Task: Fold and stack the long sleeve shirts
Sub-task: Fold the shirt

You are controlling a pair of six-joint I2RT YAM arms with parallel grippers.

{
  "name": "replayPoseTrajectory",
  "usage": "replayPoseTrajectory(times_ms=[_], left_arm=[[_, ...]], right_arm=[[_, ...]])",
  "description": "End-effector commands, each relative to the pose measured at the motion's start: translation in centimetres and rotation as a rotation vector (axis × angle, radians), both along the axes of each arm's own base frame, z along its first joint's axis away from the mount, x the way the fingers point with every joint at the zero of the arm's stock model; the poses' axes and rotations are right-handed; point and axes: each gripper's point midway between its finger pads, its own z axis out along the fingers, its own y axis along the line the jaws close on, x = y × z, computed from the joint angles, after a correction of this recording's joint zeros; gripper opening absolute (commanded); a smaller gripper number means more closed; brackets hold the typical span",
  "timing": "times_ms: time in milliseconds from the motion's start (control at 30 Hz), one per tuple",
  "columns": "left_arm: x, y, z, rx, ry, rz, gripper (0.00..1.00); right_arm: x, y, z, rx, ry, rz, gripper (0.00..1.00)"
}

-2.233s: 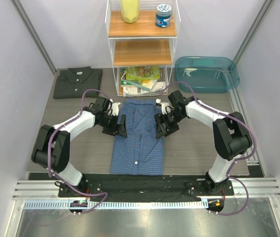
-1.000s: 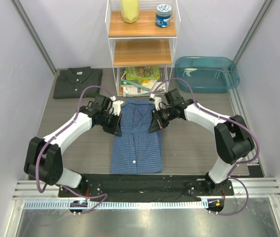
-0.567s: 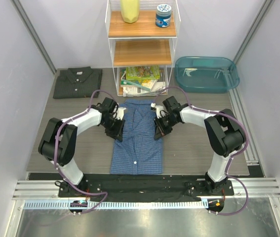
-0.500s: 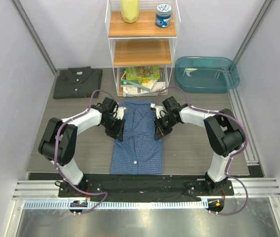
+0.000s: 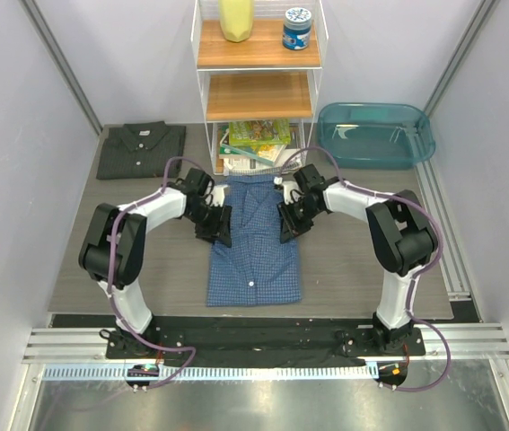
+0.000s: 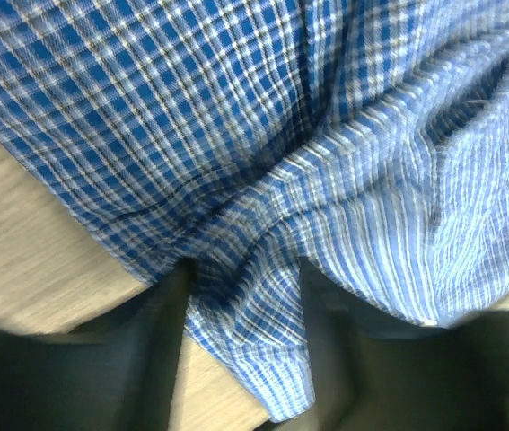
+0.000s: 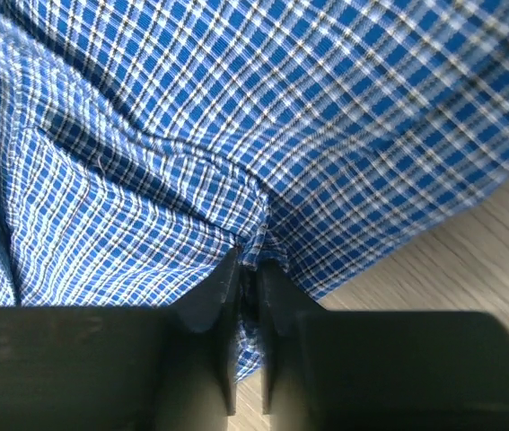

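Observation:
The blue check shirt lies flat in the middle of the table, sleeves folded in, collar towards the shelf. My left gripper is at its upper left edge and my right gripper at its upper right edge. In the left wrist view my left gripper is half open, with the blue cloth loose between its fingers. In the right wrist view my right gripper is pinched almost shut on a fold of the cloth. The dark grey shirt lies folded at the back left.
A white wire shelf unit with books at its foot stands at the back centre, just beyond the blue shirt's collar. A teal plastic tub sits at the back right. Grey walls close in both sides.
Both grippers came in from the sides onto the upper edges of the blue shirt and closed on the cloth; the left one has since half opened. The shirt's lower hem has shifted a little away from the arm bases.

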Motion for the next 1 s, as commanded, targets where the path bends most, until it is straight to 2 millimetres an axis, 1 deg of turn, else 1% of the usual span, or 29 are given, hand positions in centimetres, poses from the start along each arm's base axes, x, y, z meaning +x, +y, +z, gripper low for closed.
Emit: replayPoseTrajectory(times_ms=[0,33,67,100,167,200,233,267,300,333,367,400,433,467,500,533,567,600,633,667,700,733,767,800,833,867,900,933,967], left_arm=[[1.2,1.8,4.8,-0.164,-0.103,0.035,0.63],[0.8,2.2,6.1,-0.213,-0.114,0.037,0.71],[0.3,2.4,8.0,-0.316,-0.114,0.039,0.88],[-0.3,2.4,10.6,-0.356,-0.183,0.014,0.95],[-3.0,1.4,12.8,-0.466,-0.167,-0.031,0.98],[-4.3,0.8,14.6,-0.523,-0.198,-0.046,0.98],[-5.1,-0.5,15.8,-0.586,-0.191,-0.038,0.98],[-7.1,-1.4,14.8,-0.624,-0.135,-0.043,0.99],[-8.2,-2.3,14.8,-0.656,-0.119,-0.053,0.99],[-9.6,-4.5,16.5,-0.737,-0.113,-0.081,0.99],[-11.3,-5.1,14.9,-0.756,-0.058,-0.080,0.99],[-11.0,-6.0,15.7,-0.805,-0.115,-0.093,0.99],[-11.5,-6.5,16.1,-0.841,-0.078,-0.054,0.99],[-11.9,-6.3,15.0,-0.856,-0.053,-0.014,0.99],[-11.2,-6.4,15.4,-0.880,-0.113,-0.003,1.00],[-11.1,-6.3,15.0,-0.871,-0.115,0.017,1.00],[-11.4,-6.1,13.7,-0.853,-0.087,0.044,1.00],[-11.4,-6.0,13.0,-0.842,-0.086,0.054,1.00],[-11.3,-5.9,11.9,-0.813,-0.069,0.071,0.98],[-10.5,-5.7,10.6,-0.753,-0.083,0.092,0.97],[-10.6,-5.0,8.9,-0.677,-0.034,0.133,0.95],[-9.2,-4.3,8.8,-0.670,-0.046,0.175,0.92],[-8.5,-3.8,8.4,-0.674,-0.018,0.201,0.89],[-7.8,-3.3,8.7,-0.687,-0.020,0.202,0.86],[-6.1,-2.4,10.0,-0.699,-0.052,0.212,0.78],[-5.4,-1.5,9.8,-0.660,-0.065,0.221,0.74],[-5.8,-0.5,9.0,-0.602,-0.039,0.237,0.72],[-4.5,0.7,9.6,-0.591,-0.072,0.273,0.65],[-3.9,1.6,9.1,-0.535,-0.085,0.313,0.59]], right_arm=[[0.0,-2.3,3.0,-0.054,-0.060,-0.003,0.41],[-0.2,-2.0,5.9,-0.001,-0.107,0.000,0.50],[-0.5,-2.0,7.3,0.019,-0.127,0.006,0.64],[-0.9,-1.9,8.5,0.040,-0.141,0.016,0.71],[-2.0,-1.2,12.2,0.137,-0.196,0.035,0.85],[-2.9,-0.7,13.1,0.189,-0.174,0.043,0.86],[-4.1,-0.2,13.1,0.230,-0.131,0.050,0.86],[-6.0,1.2,13.9,0.332,-0.045,0.087,0.86],[-7.2,2.7,14.3,0.400,0.032,0.071,0.86],[-9.5,3.4,12.9,0.431,0.130,0.082,0.86],[-10.5,5.1,13.5,0.521,0.153,0.136,0.85],[-13.3,6.5,13.3,0.532,0.224,0.177,0.84],[-15.0,6.6,12.2,0.524,0.255,0.201,0.83],[-15.7,6.9,12.0,0.528,0.257,0.224,0.83],[-16.5,7.1,11.3,0.523,0.286,0.234,0.83],[-17.2,6.8,10.0,0.508,0.322,0.223,0.81],[-17.1,6.7,9.2,0.501,0.321,0.225,0.80],[-17.3,6.5,7.2,0.460,0.363,0.222,0.79],[-17.3,6.3,6.0,0.437,0.362,0.242,0.76],[-17.2,6.3,4.8,0.415,0.386,0.234,0.75],[-17.2,6.2,3.8,0.394,0.398,0.231,0.73],[-16.9,6.2,2.1,0.364,0.422,0.227,0.70],[-16.9,5.9,1.5,0.350,0.414,0.248,0.68],[-16.2,6.3,1.8,0.358,0.399,0.258,0.66],[-15.8,6.4,2.8,0.378,0.370,0.266,0.65],[-15.3,6.5,3.7,0.391,0.345,0.262,0.65],[-14.9,6.6,5.1,0.410,0.307,0.268,0.65],[-14.6,6.6,6.3,0.421,0.270,0.274,0.65],[-14.1,6.1,8.6,0.450,0.215,0.267,0.65]])
